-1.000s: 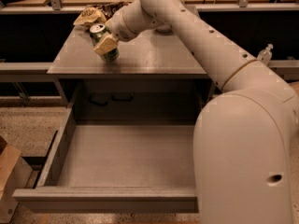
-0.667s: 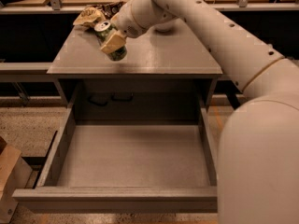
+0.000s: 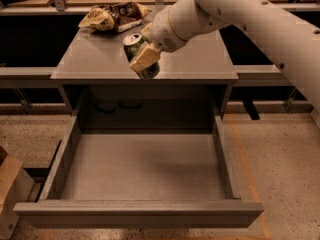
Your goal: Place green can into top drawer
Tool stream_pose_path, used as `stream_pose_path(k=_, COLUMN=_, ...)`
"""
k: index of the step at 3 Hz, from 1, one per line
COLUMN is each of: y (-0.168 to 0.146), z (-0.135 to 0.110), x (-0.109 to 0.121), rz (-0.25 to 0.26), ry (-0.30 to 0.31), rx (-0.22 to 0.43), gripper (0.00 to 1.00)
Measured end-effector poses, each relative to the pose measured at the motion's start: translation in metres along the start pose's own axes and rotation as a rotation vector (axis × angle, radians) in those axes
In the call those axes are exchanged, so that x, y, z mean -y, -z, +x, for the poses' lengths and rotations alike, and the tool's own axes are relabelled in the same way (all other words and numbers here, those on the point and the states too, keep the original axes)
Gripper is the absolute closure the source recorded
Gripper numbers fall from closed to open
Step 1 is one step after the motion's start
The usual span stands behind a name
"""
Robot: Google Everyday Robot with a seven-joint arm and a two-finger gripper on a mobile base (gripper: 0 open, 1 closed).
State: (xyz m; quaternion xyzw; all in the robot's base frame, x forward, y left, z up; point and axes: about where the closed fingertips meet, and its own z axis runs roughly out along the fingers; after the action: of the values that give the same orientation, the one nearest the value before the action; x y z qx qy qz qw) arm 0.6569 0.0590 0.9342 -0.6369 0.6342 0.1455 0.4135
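Drawer [image 3: 140, 213] is sitting pulled open across the lower frame, table [image 3: 200, 59] is standing above it, and at upper centre the gripper [image 3: 144, 59] is hanging over the table's front edge, fingers clamping the tilted can [image 3: 135, 43].

The gripper [image 3: 144, 59] hung above the tabletop's [image 3: 200, 59] front edge, left of centre, clamped around the tilted green can [image 3: 133, 43]. Below and in front, the top drawer [image 3: 135, 211] stood pulled out. A crumpled bag [image 3: 112, 16] lay at the tabletop's back left. A cardboard box [image 3: 10, 184] sat on the floor left of the drawer.
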Motion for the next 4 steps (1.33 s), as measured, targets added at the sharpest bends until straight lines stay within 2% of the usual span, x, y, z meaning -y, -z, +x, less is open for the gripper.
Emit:
stream_pose_path(k=1, y=0.028, z=0.036, x=-0.030, rz=0.007, ry=-0.102, rx=-0.080, gripper=1.00)
stream_pose_path(k=3, y=0.027, z=0.042, x=-0.038, rz=-0.003, ry=-0.119, rx=-0.094, gripper=1.00)
stream_pose_path(k=4, y=0.022, z=0.054, x=-0.054, rz=-0.029, ry=-0.125, rx=-0.118, gripper=1.00)
